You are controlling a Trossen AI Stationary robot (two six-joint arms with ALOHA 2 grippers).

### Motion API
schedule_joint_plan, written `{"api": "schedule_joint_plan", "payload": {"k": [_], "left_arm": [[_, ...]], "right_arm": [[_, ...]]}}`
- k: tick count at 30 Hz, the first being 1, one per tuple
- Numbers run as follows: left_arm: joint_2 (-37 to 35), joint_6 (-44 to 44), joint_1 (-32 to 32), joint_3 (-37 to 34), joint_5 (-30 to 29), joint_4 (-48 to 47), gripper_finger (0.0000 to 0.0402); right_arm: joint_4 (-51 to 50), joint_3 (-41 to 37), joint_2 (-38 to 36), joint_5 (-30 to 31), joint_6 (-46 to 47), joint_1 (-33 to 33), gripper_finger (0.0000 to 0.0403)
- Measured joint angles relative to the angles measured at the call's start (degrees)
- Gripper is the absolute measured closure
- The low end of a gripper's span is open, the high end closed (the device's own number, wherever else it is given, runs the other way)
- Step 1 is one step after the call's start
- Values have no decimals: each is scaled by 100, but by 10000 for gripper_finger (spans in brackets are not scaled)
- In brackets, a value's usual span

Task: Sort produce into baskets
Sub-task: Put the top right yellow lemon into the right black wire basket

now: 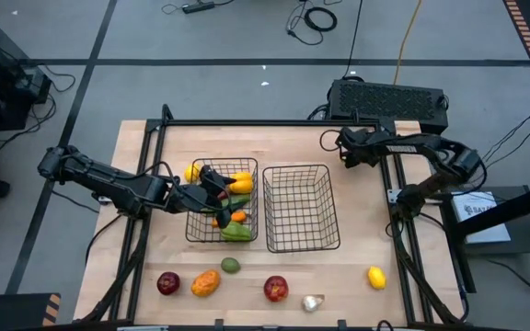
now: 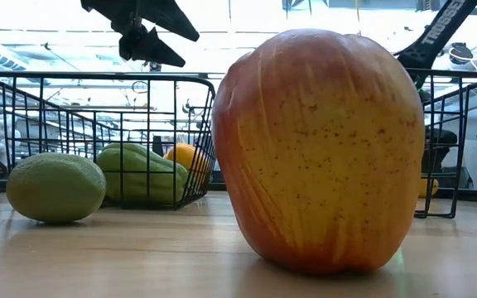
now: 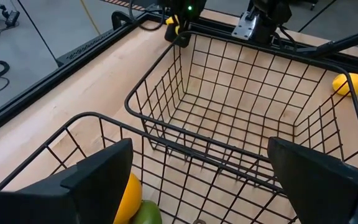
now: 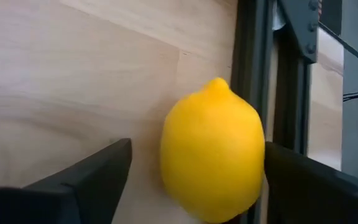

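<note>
Front row of the pale wooden table [image 1: 357,156], nearest the low camera: a dark red apple [image 1: 167,283], an orange pepper [image 1: 206,283], a dull green lime-like fruit [image 1: 232,266], a red-and-yellow streaked apple [image 1: 275,289], a white garlic bulb [image 1: 312,302] and a yellow lemon [image 1: 376,277]. In the low view the streaked apple [image 2: 320,153] fills the foreground, with the green fruit [image 2: 55,187] beside it, just in front of the left basket.

Mid-table: two rectangular black wire-grid baskets side by side. The left basket [image 1: 195,230] holds a green pepper [image 1: 236,233], a small orange piece [image 1: 237,217] and yellow produce [image 1: 240,183]; another yellow piece [image 1: 192,172] sits at its outer far corner. The right basket [image 1: 270,207] contains no produce. The left gripper [image 1: 219,188] hangs above the left basket, its fingers [image 3: 98,177] spread wide with nothing between them, facing the right basket.

Far side: the right gripper [image 1: 346,147] is low at the table's far right corner, beside the black frame rail [image 4: 253,68]. In the right wrist view a second yellow lemon [image 4: 212,149] lies on the wood between the spread fingers [image 4: 89,180]; whether they touch it cannot be told.
</note>
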Motion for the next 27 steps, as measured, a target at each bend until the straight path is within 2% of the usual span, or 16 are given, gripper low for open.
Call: {"api": "schedule_joint_plan", "payload": {"k": [16,23,27], "left_arm": [[0,96,0,-1,2,-3,24],[0,98,0,-1,2,-2,24],[0,98,0,-1,4,-3,24]], "right_arm": [[61,9,172,39,-312,-1,180],[-267,9,134,-35,-359,107,174],[-705,-7,-220,-245,-304,323,172]]}}
